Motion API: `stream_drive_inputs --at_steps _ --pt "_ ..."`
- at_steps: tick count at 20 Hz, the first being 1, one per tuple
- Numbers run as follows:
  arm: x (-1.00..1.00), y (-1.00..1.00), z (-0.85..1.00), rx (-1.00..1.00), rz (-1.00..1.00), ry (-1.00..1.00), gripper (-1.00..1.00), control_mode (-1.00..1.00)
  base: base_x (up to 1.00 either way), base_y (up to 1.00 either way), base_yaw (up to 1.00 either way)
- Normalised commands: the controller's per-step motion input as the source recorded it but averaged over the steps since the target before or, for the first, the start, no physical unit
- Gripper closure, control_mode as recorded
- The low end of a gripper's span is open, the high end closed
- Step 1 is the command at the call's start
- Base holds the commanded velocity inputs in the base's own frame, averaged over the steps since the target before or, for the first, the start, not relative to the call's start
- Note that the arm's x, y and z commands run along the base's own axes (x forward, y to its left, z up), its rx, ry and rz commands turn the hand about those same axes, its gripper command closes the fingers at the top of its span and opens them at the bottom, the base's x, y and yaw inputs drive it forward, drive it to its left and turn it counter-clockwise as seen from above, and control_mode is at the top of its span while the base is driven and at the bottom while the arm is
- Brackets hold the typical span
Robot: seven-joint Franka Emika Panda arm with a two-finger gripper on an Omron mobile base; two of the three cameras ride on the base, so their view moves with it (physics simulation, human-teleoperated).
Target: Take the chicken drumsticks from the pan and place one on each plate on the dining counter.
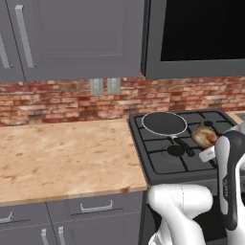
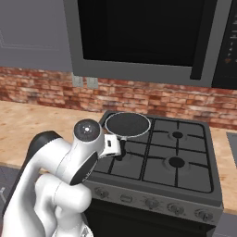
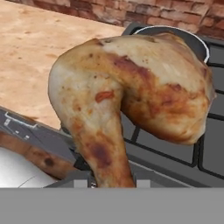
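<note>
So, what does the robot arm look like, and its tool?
The arm is made of glossy white rounded segments with dark grey or black joints. One round joint cap is dark with a light centre. A dark stripe runs along one white link. The tool is a small white block; no cables show.

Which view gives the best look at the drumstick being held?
The hand view: the drumstick sits close up, its thin bone end running down between the jaws, meaty end up. The left base view has it small, lifted over the stove beside the pan. In the right base view the arm hides it.
</note>
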Motion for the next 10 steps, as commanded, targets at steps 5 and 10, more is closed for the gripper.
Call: stream_drive_inputs --at_steps 5,10 --pt "-0.05 0.00 0.00 0.00 0.00 -0.01 1.00 1.00 -0.27 0.00 0.05" --pt "0.00 0.00 0.00 0.00 0.00 0.00 1.00 1.00 -0.62 0.04 0.25"
